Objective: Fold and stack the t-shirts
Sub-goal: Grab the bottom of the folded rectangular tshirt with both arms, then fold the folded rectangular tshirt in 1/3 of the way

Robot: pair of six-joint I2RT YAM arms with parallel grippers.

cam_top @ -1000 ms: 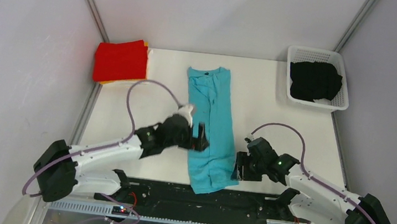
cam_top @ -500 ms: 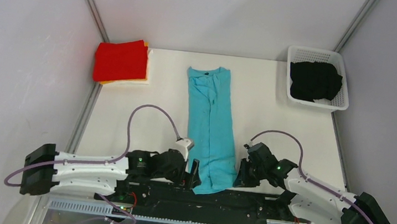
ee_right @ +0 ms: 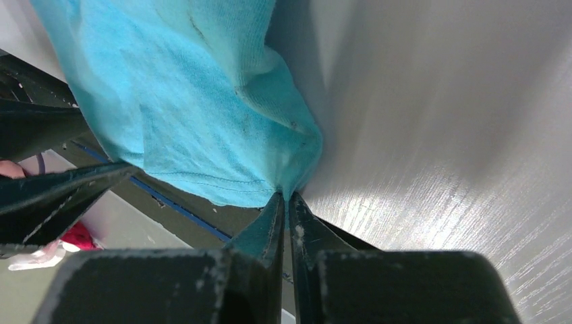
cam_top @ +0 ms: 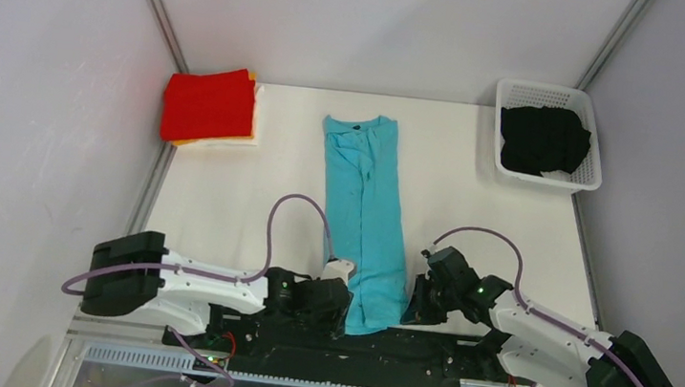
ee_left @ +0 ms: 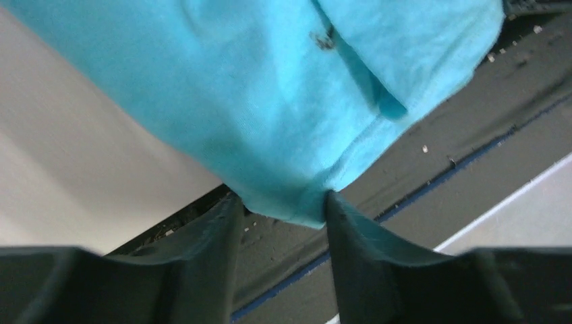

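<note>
My right jaws were pressed together on the near right corner of the turquoise t-shirt (ee_right: 189, 101), with the fabric bunched just above them. My left jaws stood apart with the shirt's near left hem corner (ee_left: 290, 202) lying between them, not yet pinched. The turquoise t-shirt (cam_top: 365, 215) lay as a long narrow strip down the middle of the worktop (cam_top: 489, 228), collar at the far end and hem draped just over the near edge onto the dark rail there. At the far left corner sat a folded stack topped by a red t-shirt (cam_top: 208, 103). A black t-shirt (cam_top: 543, 138) filled the white basket (cam_top: 544, 181) at the far right.
</note>
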